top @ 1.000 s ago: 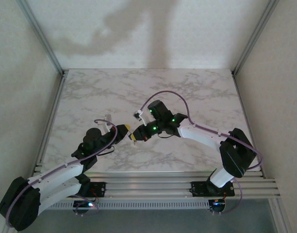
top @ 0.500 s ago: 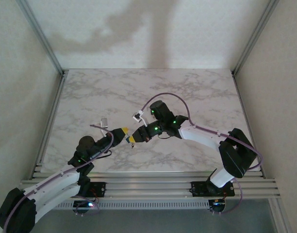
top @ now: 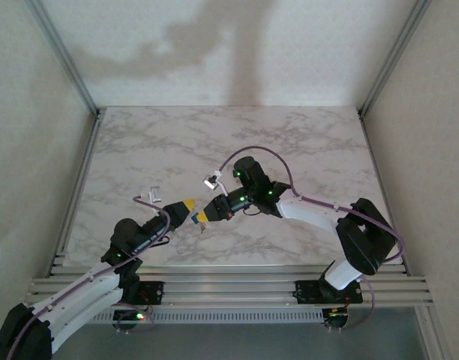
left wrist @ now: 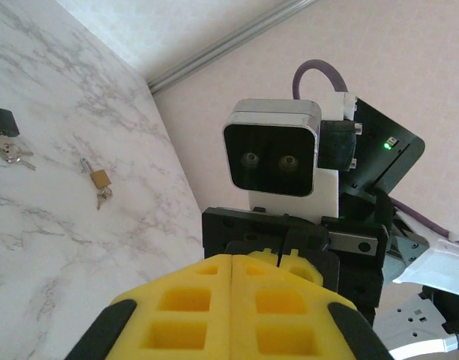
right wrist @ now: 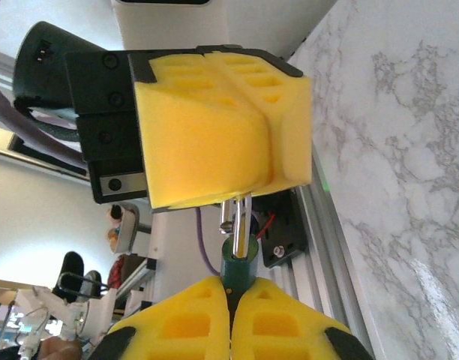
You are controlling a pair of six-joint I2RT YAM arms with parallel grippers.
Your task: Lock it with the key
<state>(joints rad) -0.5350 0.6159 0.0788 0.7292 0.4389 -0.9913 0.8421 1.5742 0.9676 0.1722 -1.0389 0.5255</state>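
right wrist: green piece [right wrist: 239, 266] mostly buried between right gripper [right wrist: 231, 307] pads, its lower part hidden | silver stem [right wrist: 237, 214] disappears behind left gripper [right wrist: 244, 135] pads, key or shackle unclear | left wrist: black padlock [left wrist: 1, 120] cut by left edge | keys [left wrist: 103, 197] on brass padlock [left wrist: 100, 178] too small to make out

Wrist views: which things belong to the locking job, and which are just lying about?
In the job: green-and-silver piece, pinched between left gripper and right gripper.
Lying about: brass padlock with keys; black lock with keys.
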